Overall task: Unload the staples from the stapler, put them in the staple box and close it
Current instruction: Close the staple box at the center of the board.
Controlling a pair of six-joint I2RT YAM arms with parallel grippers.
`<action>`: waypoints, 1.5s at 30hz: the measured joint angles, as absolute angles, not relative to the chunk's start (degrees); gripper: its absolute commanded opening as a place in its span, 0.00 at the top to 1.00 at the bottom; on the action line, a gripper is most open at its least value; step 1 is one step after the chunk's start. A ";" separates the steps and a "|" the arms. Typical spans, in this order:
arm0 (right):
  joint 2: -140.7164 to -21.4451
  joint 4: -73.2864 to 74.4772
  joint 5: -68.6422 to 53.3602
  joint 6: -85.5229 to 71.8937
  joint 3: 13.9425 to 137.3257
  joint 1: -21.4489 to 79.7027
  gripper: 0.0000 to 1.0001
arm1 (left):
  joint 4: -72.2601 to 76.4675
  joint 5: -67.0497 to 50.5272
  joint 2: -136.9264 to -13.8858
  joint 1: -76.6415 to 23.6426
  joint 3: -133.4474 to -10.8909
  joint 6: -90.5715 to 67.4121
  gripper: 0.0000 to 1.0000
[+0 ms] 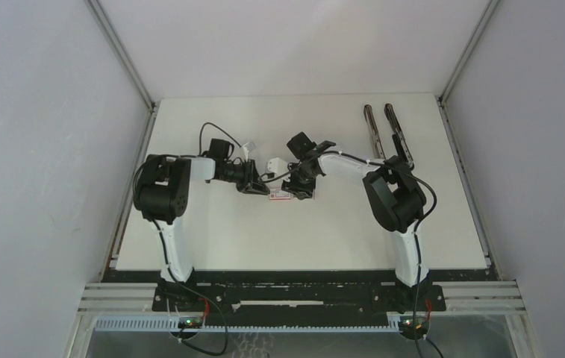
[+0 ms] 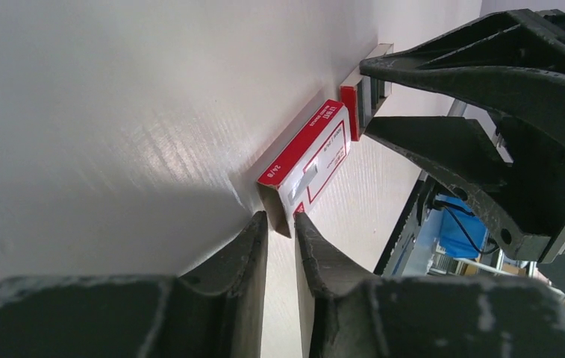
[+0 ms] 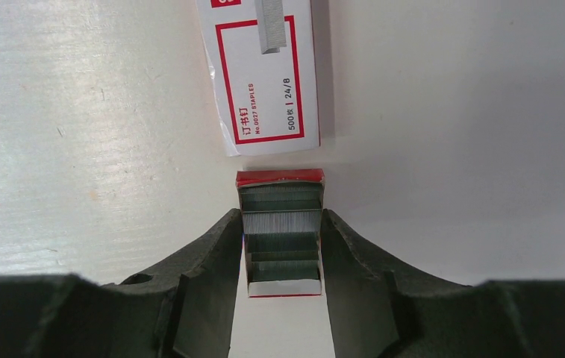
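Note:
The stapler [image 1: 372,130] lies opened out at the back right, apart from both arms. Mid-table, my right gripper [image 3: 281,220] is shut on the sides of a small red-and-white cardboard tray [image 3: 281,179]. Grey strips of staples [image 3: 281,231] lie stacked inside that tray. Just beyond the tray lies the box's white sleeve [image 3: 264,82] with a red border. My left gripper [image 2: 281,220] is closing on the wall at the sleeve's [image 2: 316,153] open near end. In the top view both grippers, left [image 1: 264,186] and right [image 1: 303,188], meet over the box.
The white table [image 1: 227,231] is bounded by grey walls on three sides. A right finger [image 2: 473,74] reaches in over the tray [image 2: 350,112] in the left wrist view. Cables loop near the left arm's wrist [image 1: 223,153].

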State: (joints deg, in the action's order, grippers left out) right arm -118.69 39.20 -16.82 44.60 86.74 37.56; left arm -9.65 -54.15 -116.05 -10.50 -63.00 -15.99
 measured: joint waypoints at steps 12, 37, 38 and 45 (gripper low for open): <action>-119.94 39.70 -16.82 45.12 88.84 38.30 0.58 | -6.46 -54.41 -116.92 -11.14 -62.83 -18.55 0.82; -120.99 40.25 -16.91 45.10 89.86 39.16 0.59 | -4.73 -54.81 -117.27 -11.51 -62.52 -20.03 0.83; -121.01 40.25 -16.91 45.10 89.86 39.16 0.59 | -4.43 -54.81 -117.27 -11.53 -62.33 -20.14 0.83; -120.99 40.25 -16.80 45.12 89.86 39.33 0.58 | -3.44 -55.07 -117.30 -11.62 -61.23 -21.43 0.86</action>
